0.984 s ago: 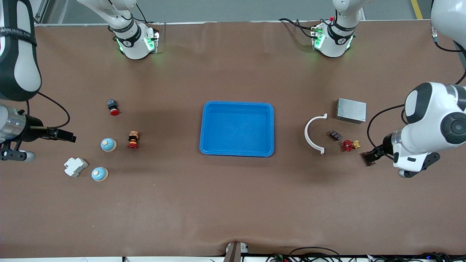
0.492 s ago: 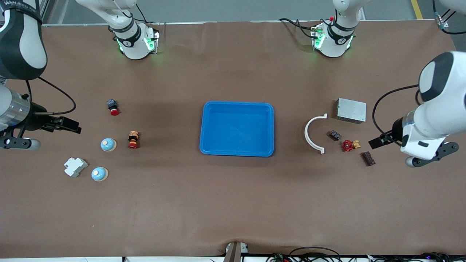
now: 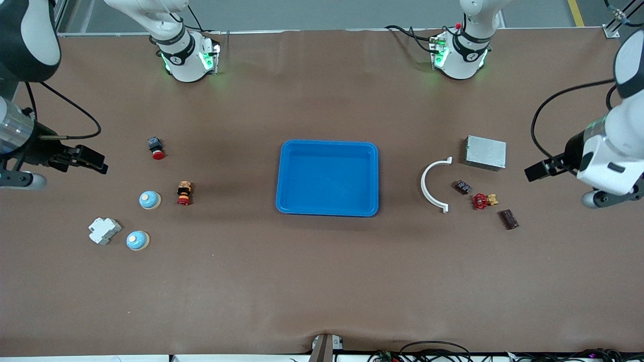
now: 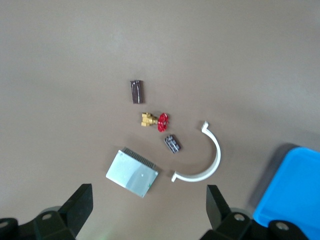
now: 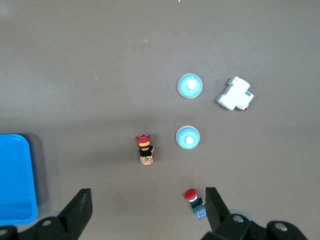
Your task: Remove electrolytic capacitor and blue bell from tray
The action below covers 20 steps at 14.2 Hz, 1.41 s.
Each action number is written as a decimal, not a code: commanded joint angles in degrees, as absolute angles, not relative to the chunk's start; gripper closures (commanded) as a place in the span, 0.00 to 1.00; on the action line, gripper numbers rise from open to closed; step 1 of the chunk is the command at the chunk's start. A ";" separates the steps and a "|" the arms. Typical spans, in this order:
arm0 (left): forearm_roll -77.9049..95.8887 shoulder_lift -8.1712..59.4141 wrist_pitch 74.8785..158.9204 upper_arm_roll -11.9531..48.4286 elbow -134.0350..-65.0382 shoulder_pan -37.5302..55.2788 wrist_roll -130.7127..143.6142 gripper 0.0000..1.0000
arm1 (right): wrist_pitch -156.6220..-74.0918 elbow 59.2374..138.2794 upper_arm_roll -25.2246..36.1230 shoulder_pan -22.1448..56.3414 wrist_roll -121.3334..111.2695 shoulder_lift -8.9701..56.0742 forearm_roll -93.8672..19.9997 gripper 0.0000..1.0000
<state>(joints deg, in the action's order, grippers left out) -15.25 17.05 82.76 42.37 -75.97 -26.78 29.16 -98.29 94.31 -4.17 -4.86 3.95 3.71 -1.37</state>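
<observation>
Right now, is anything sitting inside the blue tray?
No, the blue tray holds nothing; both blue bells rest on the table toward the right arm's end.

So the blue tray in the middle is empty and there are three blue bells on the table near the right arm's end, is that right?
Not quite: there are two blue bells, not three, one beside the red-capped button and one nearer the front camera beside the white breaker. The front view shows it. The blue tray is indeed empty.

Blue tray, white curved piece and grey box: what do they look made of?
Blue tray: likely moulded plastic, uniform colour, rounded rim. White curved piece: probably plastic, matte and thin. Grey box: apparently metal, dull silvery faces with a ribbed edge in the left wrist view.
</observation>
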 commanded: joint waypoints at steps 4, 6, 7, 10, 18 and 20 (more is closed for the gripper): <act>-13.71 9.50 80.07 41.66 -76.46 -27.33 21.37 0.00 | -95.01 96.24 -3.87 -5.27 4.39 -2.72 -1.41 0.00; -14.24 8.53 79.37 41.40 -76.64 -27.25 20.39 0.00 | -94.48 96.24 -3.87 -5.45 4.48 -3.42 -1.41 0.00; -13.98 8.35 79.28 41.31 -76.73 -27.16 19.61 0.00 | -94.48 96.24 -3.87 -5.36 4.48 -3.86 -1.41 0.00; -10.48 5.46 79.71 27.93 -77.17 -17.97 17.05 0.00 | -94.39 96.24 -3.78 -5.54 4.48 -4.74 -1.41 0.00; -3.34 -2.80 83.94 7.82 -88.76 -0.27 12.66 0.00 | -87.99 90.00 -3.34 -5.54 2.21 -4.31 0.96 0.00; -2.12 -4.56 83.85 5.56 -90.35 2.01 12.66 0.00 | -86.32 89.56 -3.25 -5.54 1.76 -4.31 0.97 0.00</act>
